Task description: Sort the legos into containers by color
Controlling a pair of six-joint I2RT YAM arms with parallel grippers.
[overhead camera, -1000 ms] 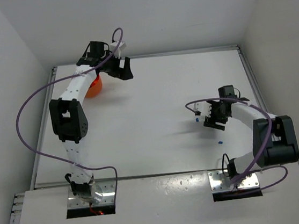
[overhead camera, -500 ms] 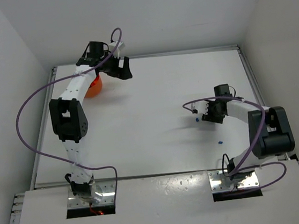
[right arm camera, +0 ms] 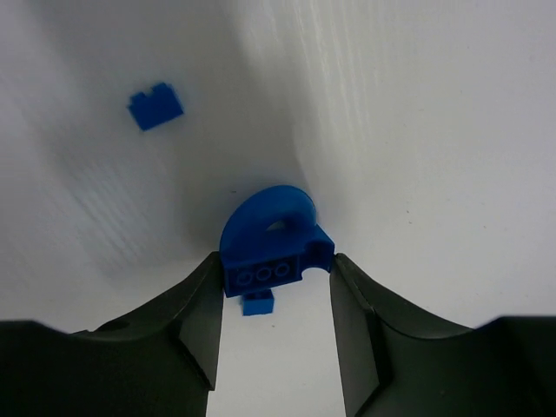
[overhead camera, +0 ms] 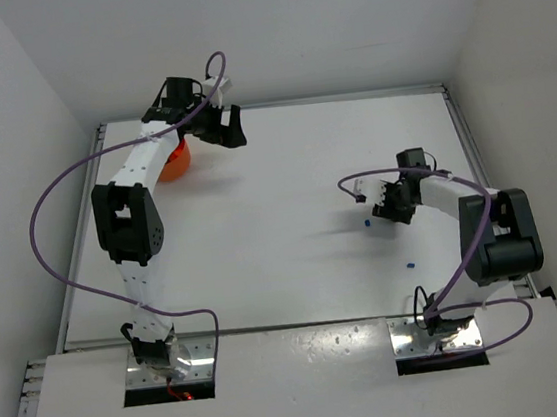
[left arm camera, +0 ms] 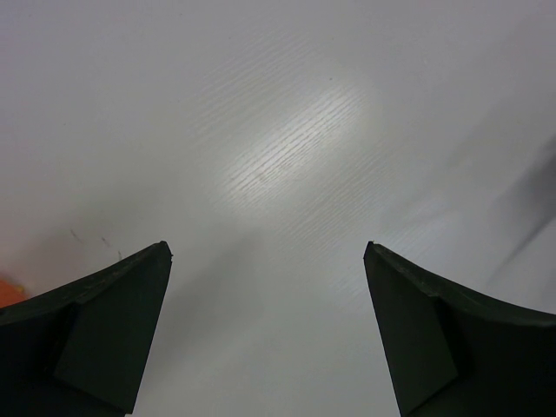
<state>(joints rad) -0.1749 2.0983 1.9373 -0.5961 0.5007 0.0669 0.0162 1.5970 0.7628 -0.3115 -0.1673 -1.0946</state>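
Between white walls (overhead camera: 288,26), white table (overhead camera: 277,199), blue legos (overhead camera: 407,266).

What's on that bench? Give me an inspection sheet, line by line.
Surface: white table, bare under the left gripper.
Job's things: orange bowl far left, partly hidden by the left arm; blue arched lego between the right fingers; small blue lego loose beyond it; tiny blue bit just below it in the wrist view.
Clutter: nothing seen.
Grippers: left gripper open, empty; right gripper closed on the arched lego.
Cables: purple cables loop off both arms.
Surroundings: white walls.
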